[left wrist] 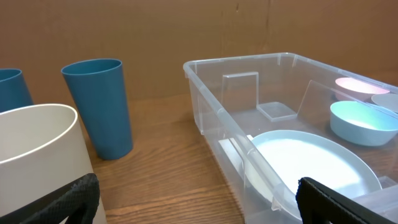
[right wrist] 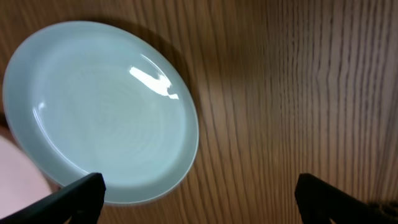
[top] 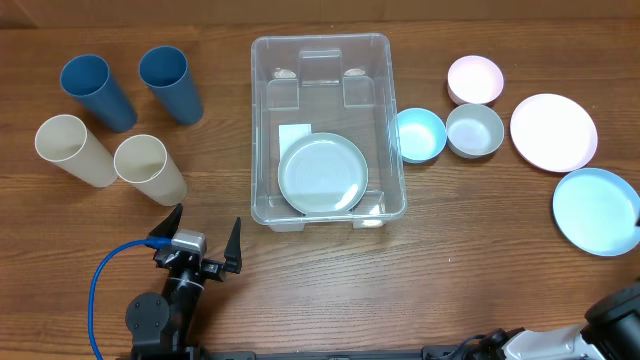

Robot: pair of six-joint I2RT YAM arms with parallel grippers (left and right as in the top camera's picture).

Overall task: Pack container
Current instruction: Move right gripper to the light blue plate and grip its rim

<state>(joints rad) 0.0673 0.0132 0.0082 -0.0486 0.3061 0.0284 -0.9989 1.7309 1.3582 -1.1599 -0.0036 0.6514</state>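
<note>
The clear container [top: 262, 130] stands mid-table with a pale green plate [top: 322, 173] lying flat on its floor beside a white label. My left gripper [top: 203, 237] is open in front of the container's near left corner, holding nothing. In the left wrist view the container's wall [left wrist: 211, 106] and the plate [left wrist: 311, 162] fill the right side, and the left gripper [left wrist: 199, 205] spans bare wood and that corner. My right gripper [right wrist: 199, 202] is open over bare table, with a light blue plate [right wrist: 99, 112] lying by its left finger.
Two blue cups [top: 172, 83] and two cream cups [top: 150, 168] stand at the left. Right of the container are a blue bowl [top: 419, 134], grey bowl [top: 474, 130], pink bowl [top: 475, 79], pink plate [top: 553, 131] and light blue plate [top: 596, 210]. The right arm [top: 615, 320] sits at the bottom right.
</note>
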